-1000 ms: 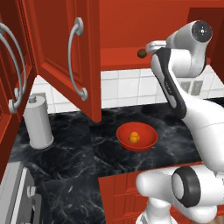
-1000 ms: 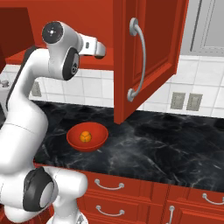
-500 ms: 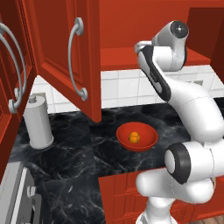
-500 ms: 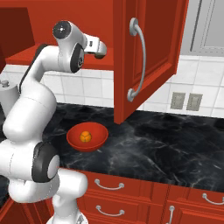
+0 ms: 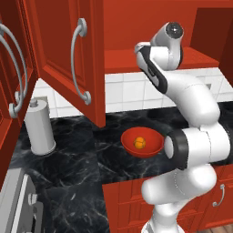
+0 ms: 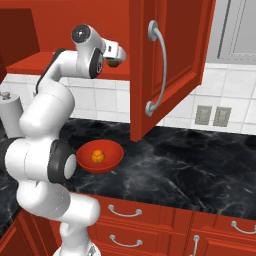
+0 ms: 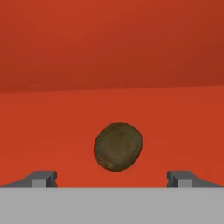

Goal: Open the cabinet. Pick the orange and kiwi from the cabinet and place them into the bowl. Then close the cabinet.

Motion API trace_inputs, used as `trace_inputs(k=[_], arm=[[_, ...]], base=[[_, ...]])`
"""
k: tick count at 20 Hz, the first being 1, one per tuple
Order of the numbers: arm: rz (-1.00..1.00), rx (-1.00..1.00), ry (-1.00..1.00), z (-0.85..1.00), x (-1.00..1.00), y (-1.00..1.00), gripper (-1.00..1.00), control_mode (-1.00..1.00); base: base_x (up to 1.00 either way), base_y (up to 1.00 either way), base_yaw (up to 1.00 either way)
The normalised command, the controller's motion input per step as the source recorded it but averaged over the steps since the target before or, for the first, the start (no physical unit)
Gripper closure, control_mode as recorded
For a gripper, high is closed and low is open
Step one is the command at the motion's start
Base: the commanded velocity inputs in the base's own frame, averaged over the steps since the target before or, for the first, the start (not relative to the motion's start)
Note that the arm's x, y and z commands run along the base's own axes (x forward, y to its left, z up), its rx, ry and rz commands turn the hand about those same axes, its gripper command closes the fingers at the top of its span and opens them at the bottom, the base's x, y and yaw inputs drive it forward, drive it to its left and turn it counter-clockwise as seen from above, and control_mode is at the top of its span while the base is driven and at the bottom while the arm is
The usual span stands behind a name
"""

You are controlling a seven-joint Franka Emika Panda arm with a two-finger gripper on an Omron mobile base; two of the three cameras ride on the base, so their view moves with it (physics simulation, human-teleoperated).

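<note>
The cabinet (image 5: pixel 59 59) (image 6: pixel 170 60) stands with its doors swung open. On its red shelf (image 7: pixel 175 122) lies the kiwi (image 7: pixel 118 145) (image 6: pixel 114 63), a dark oval. My gripper (image 7: pixel 113 179) (image 6: pixel 118 56) is open and level with the kiwi, a fingertip (image 7: pixel 43 177) on either side and short of it, touching nothing. Down on the black counter sits the red bowl (image 5: pixel 126 137) (image 6: pixel 116 155), and the orange (image 5: pixel 139 143) (image 6: pixel 97 156) rests inside it.
A grey paper-towel roll (image 5: pixel 40 125) (image 6: pixel 10 112) stands at the counter's left. The open door's lower corner (image 5: pixel 98 120) (image 6: pixel 142 135) hangs over the counter near the bowl. Wall outlets (image 6: pixel 212 116) are at the right; a stove edge (image 5: pixel 18 205) is at lower left.
The arm's elbow and upper links have swung upright toward the cabinet. The hand has stayed at shelf height and edged slightly closer to the kiwi. The jaws stay open.
</note>
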Motion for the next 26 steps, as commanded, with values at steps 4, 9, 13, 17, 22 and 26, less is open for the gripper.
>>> trace_inputs(k=[4,9,13,17,22,26], arm=[[0.0,0.0,0.0,-0.3,0.56,0.0,-1.0,-1.0],[0.0,0.0,0.0,-0.11,0.4,0.0,-1.0,-1.0],[0.0,0.0,0.0,-0.07,0.27,0.0,-1.0,-1.0],[0.0,0.0,0.0,-0.09,0.25,0.0,-1.0,-1.0],[0.0,0.0,0.0,-0.21,0.11,0.0,1.0,-1.0],[0.0,0.0,0.0,-0.05,0.0,0.0,1.0,-1.0]], base=[[0.0,0.0,0.0],[0.0,0.0,0.0],[0.0,0.0,0.0],[0.0,0.0,0.0],[0.0,0.0,0.0],[0.0,0.0,0.0]])
